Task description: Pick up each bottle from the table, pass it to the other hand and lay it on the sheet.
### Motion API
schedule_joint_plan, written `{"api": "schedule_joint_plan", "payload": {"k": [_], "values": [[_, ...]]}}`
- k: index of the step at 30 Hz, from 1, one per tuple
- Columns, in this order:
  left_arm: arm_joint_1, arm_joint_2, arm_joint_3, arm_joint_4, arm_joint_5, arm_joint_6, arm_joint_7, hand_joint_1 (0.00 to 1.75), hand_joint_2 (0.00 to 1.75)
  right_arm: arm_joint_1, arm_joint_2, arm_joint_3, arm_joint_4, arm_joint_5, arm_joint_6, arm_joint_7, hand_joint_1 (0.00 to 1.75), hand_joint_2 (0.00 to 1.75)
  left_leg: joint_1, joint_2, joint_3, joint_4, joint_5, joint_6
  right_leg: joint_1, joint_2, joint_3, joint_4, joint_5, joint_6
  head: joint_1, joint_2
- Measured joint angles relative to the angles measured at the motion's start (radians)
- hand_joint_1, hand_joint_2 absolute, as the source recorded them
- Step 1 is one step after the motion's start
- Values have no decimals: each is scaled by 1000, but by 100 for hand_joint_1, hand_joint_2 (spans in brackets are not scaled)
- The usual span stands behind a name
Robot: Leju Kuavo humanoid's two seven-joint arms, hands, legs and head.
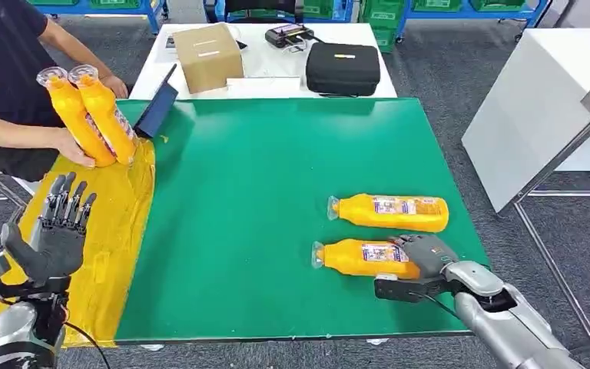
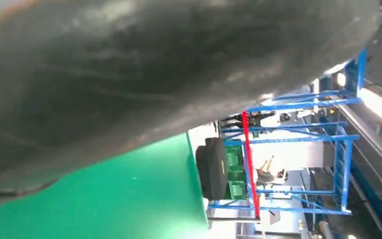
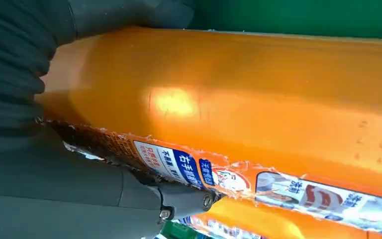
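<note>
Two orange bottles lie on their sides at the right of the green table (image 1: 276, 169). My right hand (image 1: 426, 255) wraps the base end of the nearer bottle (image 1: 357, 257), which rests on the table; the right wrist view shows this bottle (image 3: 238, 99) between the fingers and the thumb (image 3: 79, 184). The farther bottle (image 1: 392, 211) lies free just beyond it. My left hand (image 1: 58, 227) is raised with fingers spread above the yellow sheet (image 1: 115, 246), holding nothing. At the sheet's far end a person's hand (image 1: 73, 146) holds two more orange bottles (image 1: 92, 115) upright.
Behind the green table, a white table carries a cardboard box (image 1: 207, 55) and a black case (image 1: 343, 68). A dark tablet (image 1: 157, 108) leans at the far left corner. Another white table (image 1: 538, 100) stands to the right. The person stands at the left.
</note>
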Motion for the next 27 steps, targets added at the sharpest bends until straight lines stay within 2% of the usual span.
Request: {"api": "schedule_joint_plan", "payload": {"k": [3, 9, 10, 11, 13, 15, 16, 18, 20, 24, 27], "values": [[-17, 2, -6, 1, 1, 0, 0, 0, 0, -10, 1, 7, 13, 2, 0, 0, 175, 175, 1, 2, 1, 0, 1, 1, 1, 2, 1, -1, 1, 0, 0, 0], [-16, 6, -8, 8, 41, -14, 5, 0, 0, 3, 23, 6, 30, -70, -58, -39, 175, 175, 2, 4, 14, -1, -8, 0, 2, 5, 19, -2, -4, 0, 0, 0], [-9, 10, -5, 5, 63, -27, 8, 0, 175, 6, 34, -2, 19, -99, -82, -59, 175, 175, 2, 5, 4, -1, -6, 0, 2, 6, 18, -2, -1, -1, 0, 0], [2, 13, 1, -5, 90, -45, 16, 0, 175, 17, 49, -15, -4, -143, -107, -92, 175, 175, 2, 5, 1, 0, -6, -1, 3, 7, 22, -2, 0, 0, 0, 0], [50, 10, 22, -46, 168, -94, 30, 0, 175, 78, 105, -69, -92, -268, -134, -171, 175, 175, 2, 5, -7, 0, -1, 0, 3, 7, 15, -1, 3, 0, 0, 0], [104, -10, 34, -80, 206, -128, 42, 0, 175, 137, 163, -113, -188, -372, -123, -188, 175, 175, 1, 2, -11, 1, 1, 1, 2, 5, 10, 0, 3, 0, -3, 0], [125, -26, 35, -97, 206, -127, 51, 0, 175, 161, 192, -124, -233, -402, -121, -188, 175, 175, 1, -2, -8, 1, 3, 1, 2, 1, 5, 2, 3, 0, -2, 0], [164, -57, 32, -130, 204, -118, 60, 0, 175, 185, 232, -151, -313, -426, -118, -184, 175, 175, 1, -11, -22, 1, 7, 0, 2, -10, -6, 3, 3, 0, -2, 0], [186, -69, 32, -150, 204, -111, 63, 0, 175, 196, 251, -178, -354, -434, -118, -182, 175, 175, 1, -14, -28, 1, 7, 0, 2, -13, -11, 3, 2, 0, -2, 0], [205, -93, 30, -177, 211, -108, 63, 0, 175, 218, 289, -210, -399, -500, -119, -236, 175, 175, 0, -15, -33, 1, 7, 0, 0, -13, -15, 3, 2, 0, -2, 0], [225, -139, -9, -222, 177, -52, 62, 0, 175, 215, 348, -224, -436, -568, -121, -243, 175, 175, -2, -15, -34, 1, 7, 1, -1, -13, -17, 3, 3, 0, -2, 0]]}}
